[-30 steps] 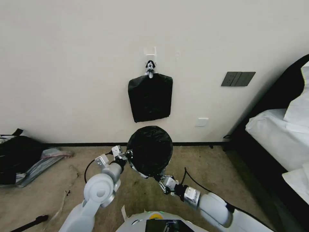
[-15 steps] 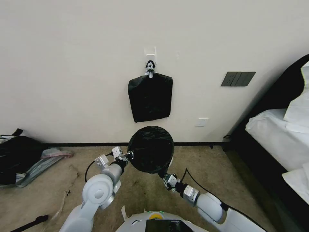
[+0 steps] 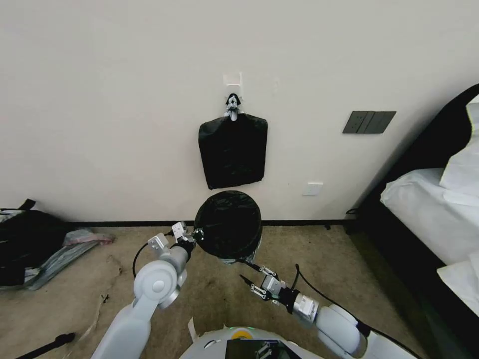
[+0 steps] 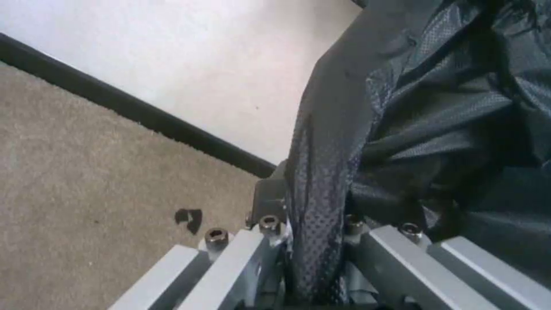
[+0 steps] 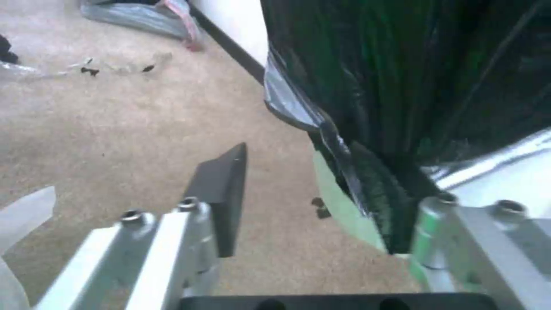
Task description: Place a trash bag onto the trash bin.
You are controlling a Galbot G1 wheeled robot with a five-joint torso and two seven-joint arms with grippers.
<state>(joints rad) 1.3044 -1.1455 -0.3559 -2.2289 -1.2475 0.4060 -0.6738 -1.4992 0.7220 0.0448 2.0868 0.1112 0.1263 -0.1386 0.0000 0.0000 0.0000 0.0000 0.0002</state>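
A flat black bundle (image 3: 232,150) hangs from a hook (image 3: 232,105) on the pale wall; a dark switch plate (image 3: 368,121) and a white socket (image 3: 313,189) sit to its right; a dark backpack (image 3: 25,244) lies on the carpet (image 3: 75,299) at far left; a bed with white bedding (image 3: 439,209) stands at right.

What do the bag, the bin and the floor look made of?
Trash bag: thin glossy black plastic film, going by its wrinkles and sheen; the left claw is shut on its edge. Trash bin: probably smooth white hard plastic. Floor: tan short-pile carpet, matte. The right claw is open.
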